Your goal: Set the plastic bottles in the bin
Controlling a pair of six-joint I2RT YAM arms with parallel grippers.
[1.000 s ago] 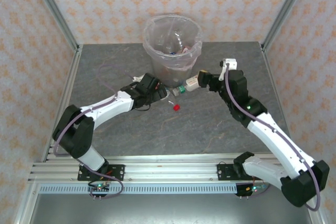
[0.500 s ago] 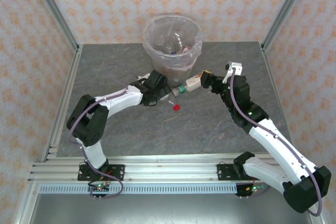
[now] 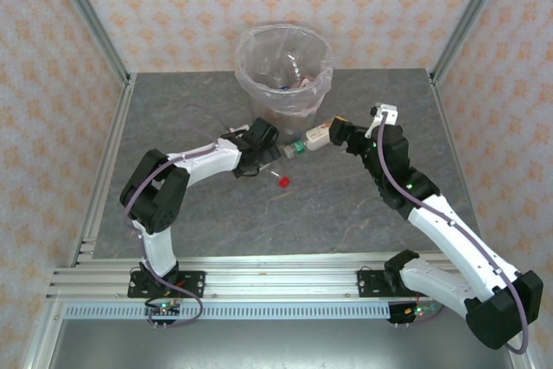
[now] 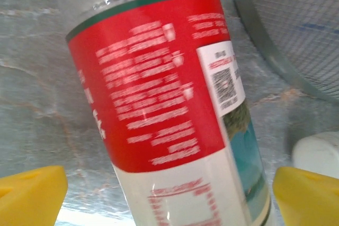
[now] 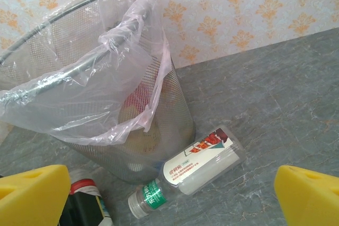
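The green-capped bottle (image 3: 308, 141) lies on its side on the grey surface (image 3: 363, 205), just below the foot of the mesh bin (image 5: 175, 104) near the centre of the overhead frame, with its cap pointing to the lower left. From the right wrist view it looks to be touching the bin's base or very nearly so. Other bottles (image 3: 289, 79) already lie inside the bin, under the loose rim of the clear bag (image 5: 106, 78). The left hand (image 4: 169, 194) is spread wide with a yellow fingertip on each side of a second bottle's red-and-white label, straddling it without pinching. The right hand (image 3: 335, 134) is also spread and holds nothing, just to the right of the green-capped bottle's base. A red cap (image 3: 282, 181) sits on the neck of the bottle between the left fingers. The main risk seems to be the round, slippery body: if the fingers close off-centre or too near one end, the bottle could squirt out and roll along the bin's foot. The hands are near neighbouring bottles, so they could knock together or shove the light bin. On the lift, the sagging bag edge could catch the bottle and tip it back out.
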